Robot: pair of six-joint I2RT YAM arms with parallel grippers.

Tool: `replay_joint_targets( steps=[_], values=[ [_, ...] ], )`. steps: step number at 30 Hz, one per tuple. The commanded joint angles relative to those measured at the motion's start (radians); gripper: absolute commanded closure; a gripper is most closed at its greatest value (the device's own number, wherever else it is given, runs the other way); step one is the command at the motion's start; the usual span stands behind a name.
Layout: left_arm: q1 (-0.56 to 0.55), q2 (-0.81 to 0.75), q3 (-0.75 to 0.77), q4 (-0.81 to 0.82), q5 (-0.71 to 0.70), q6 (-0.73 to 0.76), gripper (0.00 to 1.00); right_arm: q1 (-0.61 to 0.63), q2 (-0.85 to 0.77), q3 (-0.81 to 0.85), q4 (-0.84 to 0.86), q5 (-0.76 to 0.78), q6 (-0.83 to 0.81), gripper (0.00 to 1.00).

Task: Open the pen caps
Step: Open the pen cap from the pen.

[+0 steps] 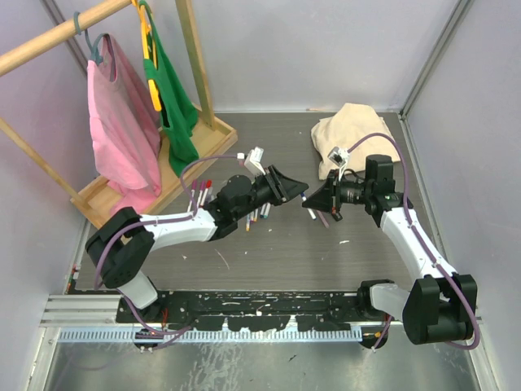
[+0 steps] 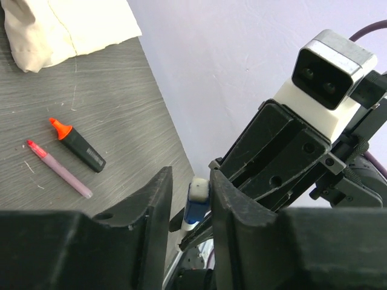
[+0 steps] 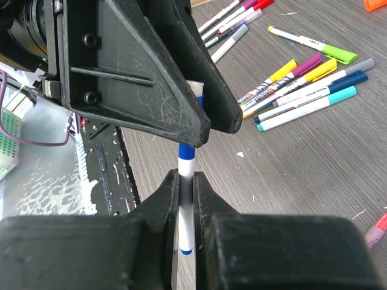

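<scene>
Holds a blue marker (image 3: 186,158) in the air above the bench (image 1: 269,252), one gripper at each end. Pinches its white barrel with the right gripper (image 3: 186,176), jaws pressed together on the plastic just below a blue band. Closes on the blue cap (image 2: 196,208) at the marker's other end with the left gripper (image 2: 190,178), jaws still drawing in around that cap and one finger (image 2: 236,205) flat against it. Keeps the cap off the bench, at the left fingertips, directly facing the right gripper. Cannot tell the cap as seated on the barrel or parted from it. On the bench, on the left-arm side of the marker: loose markers (image 3: 308,78) side by side, with yellow, purple, grey, blue and teal caps, and a green-capped marker (image 3: 311,45) just beyond them. Between the blue marker and a beige cloth (image 2: 60,24): a black highlighter (image 2: 81,148) with a bare orange tip, and just beside it a thin pink pen (image 2: 57,168) with a bare red tip, both lying flat. Well apart from the blue marker, past the left arm: a wooden clothes rack (image 1: 195,81) with a pink garment (image 1: 122,130) and a green garment (image 1: 175,106) on hangers.
</scene>
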Motion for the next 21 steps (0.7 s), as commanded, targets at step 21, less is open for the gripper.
replay_joint_targets(
  steps=[21],
  values=[
    [0.235, 0.006, 0.201, 0.169, -0.089, 0.074, 1.00, 0.070, 0.083, 0.095, -0.095, 0.081, -0.089, 0.99]
  ],
)
